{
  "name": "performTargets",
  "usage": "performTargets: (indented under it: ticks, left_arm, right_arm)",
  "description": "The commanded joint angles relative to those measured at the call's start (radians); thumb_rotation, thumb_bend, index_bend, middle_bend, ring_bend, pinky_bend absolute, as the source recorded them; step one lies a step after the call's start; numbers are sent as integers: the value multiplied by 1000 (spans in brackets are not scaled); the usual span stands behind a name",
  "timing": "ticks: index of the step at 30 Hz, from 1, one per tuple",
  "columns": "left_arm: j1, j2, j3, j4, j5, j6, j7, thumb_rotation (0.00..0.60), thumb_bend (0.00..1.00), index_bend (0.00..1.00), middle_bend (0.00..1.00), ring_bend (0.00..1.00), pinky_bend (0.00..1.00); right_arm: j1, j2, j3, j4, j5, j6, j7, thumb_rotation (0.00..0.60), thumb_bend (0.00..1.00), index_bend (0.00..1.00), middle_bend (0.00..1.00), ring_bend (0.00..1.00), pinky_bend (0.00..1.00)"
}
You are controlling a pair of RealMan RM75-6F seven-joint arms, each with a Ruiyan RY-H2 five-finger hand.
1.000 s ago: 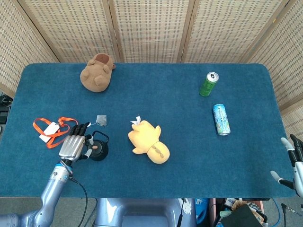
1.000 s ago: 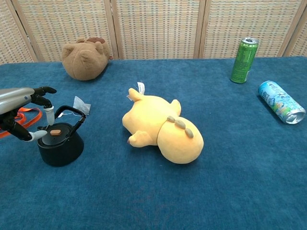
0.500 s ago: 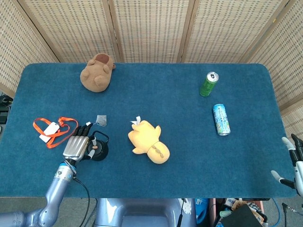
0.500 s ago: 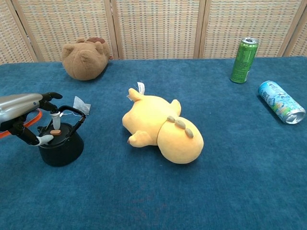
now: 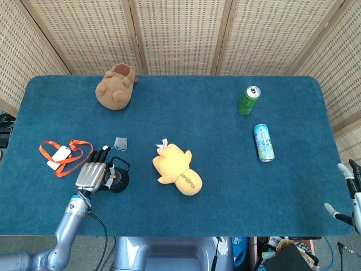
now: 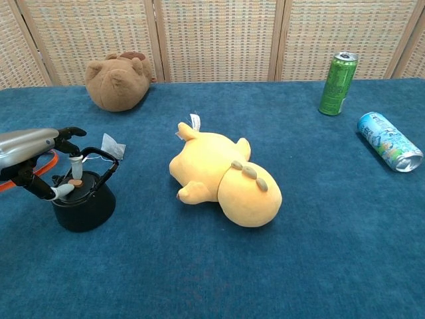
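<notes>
Your left hand has slid over the little black kettle near the table's left edge, fingers spread and touching its lid, not gripping yet.

The left hand is over the black kettle. An orange strap lies just to its left, and a yellow plush toy blocks its right. Bare bench runs between the toy and the two cans. The brown plush sits at the far edge.
</notes>
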Motion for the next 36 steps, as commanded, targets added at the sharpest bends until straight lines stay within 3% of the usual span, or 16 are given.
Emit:
performTargets:
  ticks: [1, 10, 14, 18, 24, 32, 34, 36]
  left_arm:
    - [9, 23, -4, -33, 39, 19, -33, 600, 430, 576, 0, 0, 0]
    - [42, 152, -10, -164, 128, 59, -112, 600, 431, 576, 0, 0, 0]
    - [68, 212, 9, -154, 134, 51, -160, 600, 430, 576, 0, 0, 0]
    - [99, 224, 41, -65, 135, 24, -237, 600, 431, 576, 0, 0, 0]
    - [125, 168, 64, 145, 130, -57, -387, 600, 432, 576, 0, 0, 0]
    - [121, 118, 58, 254, 127, -107, -428, 600, 432, 575, 0, 0, 0]
    - [119, 112, 59, 262, 128, -119, -429, 600, 424, 476, 0, 0, 0]
    - [117, 111, 62, 263, 130, -133, -430, 600, 341, 159, 0, 0, 0]
  right_arm:
    - [0, -1, 0, 0, -1, 0, -1, 600, 0, 0, 0, 0, 0]
    - [0, -4, -3, -3, -4, -1, -15, 600, 0, 0, 0, 0, 0]
    - [1, -7, -6, -5, -8, -2, -23, 600, 0, 0, 0, 0, 0]
    - [1, -9, -8, -6, -11, -1, -31, 600, 0, 0, 0, 0, 0]
    - [0, -13, -9, -6, -11, -2, -38, 600, 0, 0, 0, 0, 0]
    - [3, -12, -9, -4, -6, -11, -33, 600, 0, 0, 0, 0, 0]
    - [4, -11, -9, -5, -7, -11, -32, 600, 0, 0, 0, 0, 0]
    - [3, -10, -9, -5, -7, -10, -29, 600, 0, 0, 0, 0, 0]
